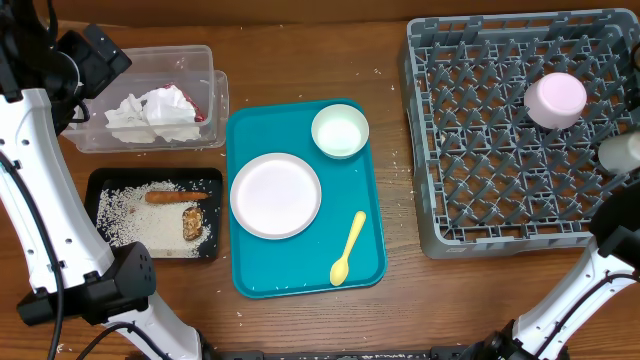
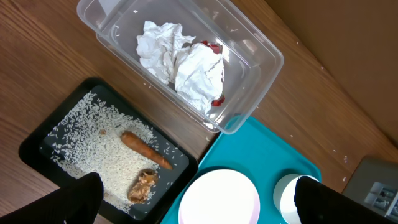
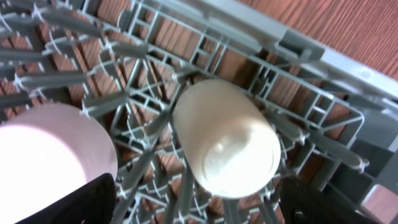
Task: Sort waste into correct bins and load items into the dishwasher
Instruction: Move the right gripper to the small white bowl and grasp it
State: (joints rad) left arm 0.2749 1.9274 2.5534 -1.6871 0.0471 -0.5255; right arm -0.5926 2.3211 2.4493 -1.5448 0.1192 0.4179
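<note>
The dishwasher rack [image 1: 420,60] stands at the right. An upturned pinkish bowl [image 1: 555,98] and a white cup [image 1: 620,150] are in it. In the right wrist view the cup [image 3: 224,137] stands upside down among the pegs, with my right gripper [image 3: 193,205] open around its near end and gaps on both sides. The plate [image 1: 275,195], second bowl [image 1: 340,130] and yellow spoon [image 1: 348,250] rest on the teal tray [image 1: 372,200]. My left gripper [image 2: 198,202] hangs open and empty high over the bins. The clear tub [image 1: 215,95] holds the napkins [image 1: 155,112] and red wrapper [image 1: 197,115].
The black tray [image 1: 95,195] holds rice crumbs [image 1: 135,215], the carrot stick [image 1: 175,197] and the brown chunk [image 1: 192,224]. A few crumbs are scattered on the wooden table between the teal tray and the rack. The left arm's base stands at the front left.
</note>
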